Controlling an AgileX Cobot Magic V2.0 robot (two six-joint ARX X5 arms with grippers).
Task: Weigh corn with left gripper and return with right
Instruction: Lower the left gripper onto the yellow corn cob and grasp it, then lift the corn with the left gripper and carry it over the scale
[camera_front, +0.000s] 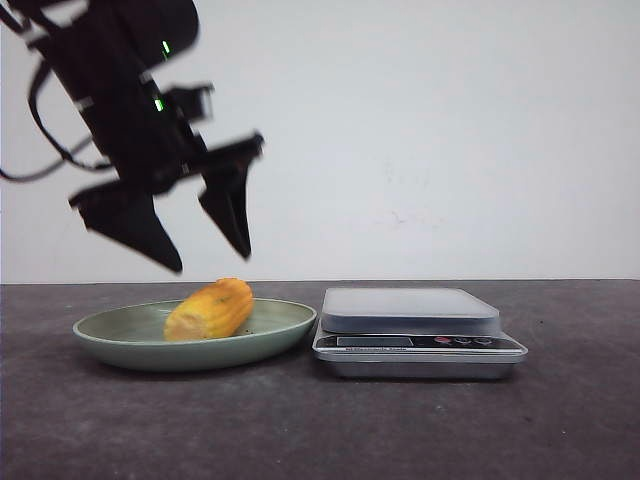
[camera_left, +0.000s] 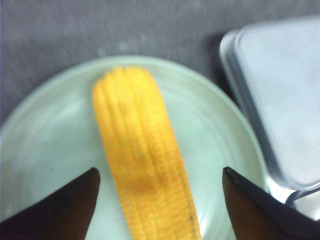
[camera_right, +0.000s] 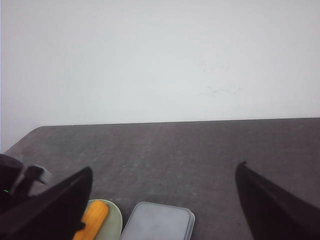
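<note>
Left hand (camera_front: 212, 262) hangs wide above the corn (camera_front: 210, 309); only its wrist view shows kernel rows.

Your front view sits low, level with the surface (camera_front: 300, 430), facing the wall. Left wrist looks down at a slant, close over the plate (camera_left: 45, 135). Right wrist looks from farther off. All three share plate and scale (camera_front: 410, 310).

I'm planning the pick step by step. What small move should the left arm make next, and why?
Probably lower the left gripper straight down onto the corn. It hangs open above the green plate, not touching anything, and the left wrist view shows the corn lying between its fingers. The scale beside the plate is bare.
</note>
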